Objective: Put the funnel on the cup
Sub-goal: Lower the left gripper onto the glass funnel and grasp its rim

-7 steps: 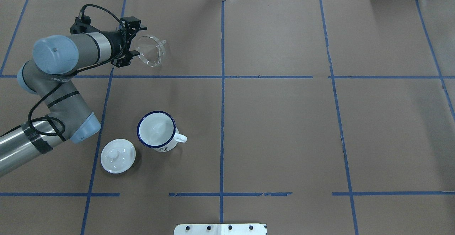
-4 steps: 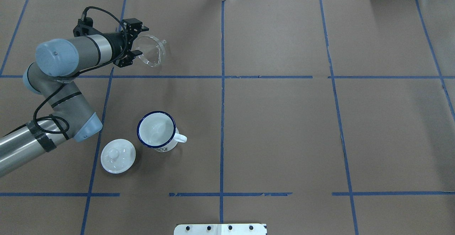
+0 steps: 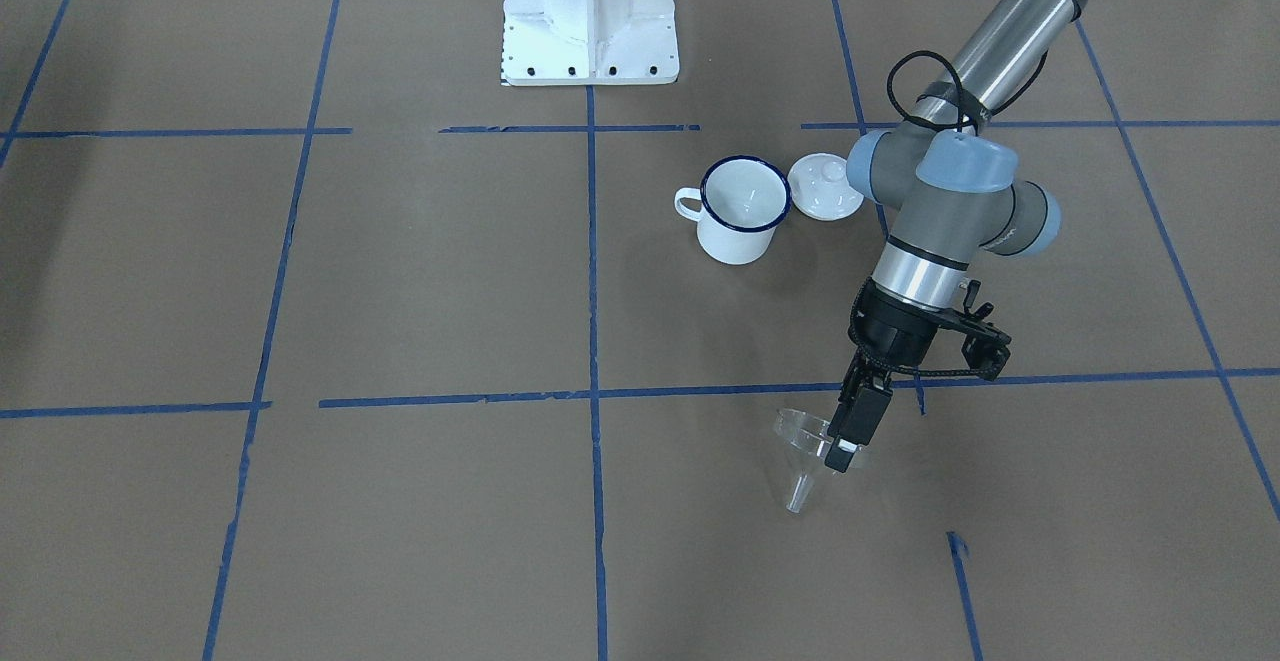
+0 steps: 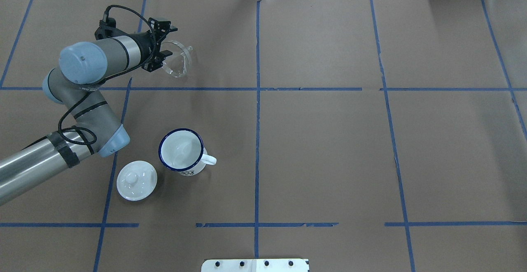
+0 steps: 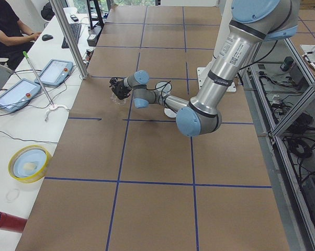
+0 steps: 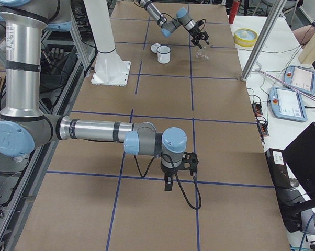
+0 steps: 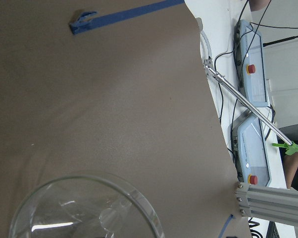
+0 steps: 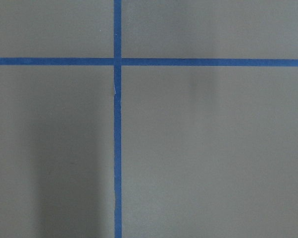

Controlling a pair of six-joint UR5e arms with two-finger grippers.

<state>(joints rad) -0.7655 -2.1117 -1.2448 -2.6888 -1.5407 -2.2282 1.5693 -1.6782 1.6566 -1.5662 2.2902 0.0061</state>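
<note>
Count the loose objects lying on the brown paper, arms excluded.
3. The funnel at the left gripper, on the table's far side; the cup nearer the robot; the white lid beside the cup. None looks hidden.

You see the clear funnel [image 4: 176,61] tipped on its side, its short stem slanting outward. Your white, blue-rimmed cup [image 4: 181,150] stands upright and empty, well apart from it.

Bare brown table [image 4: 185,107] lies between the clear plastic funnel [image 4: 179,64] and the blue-rimmed white mug [image 4: 181,150]; a white knobbed lid [image 4: 136,180] flanks the mug's left-edge side.
</note>
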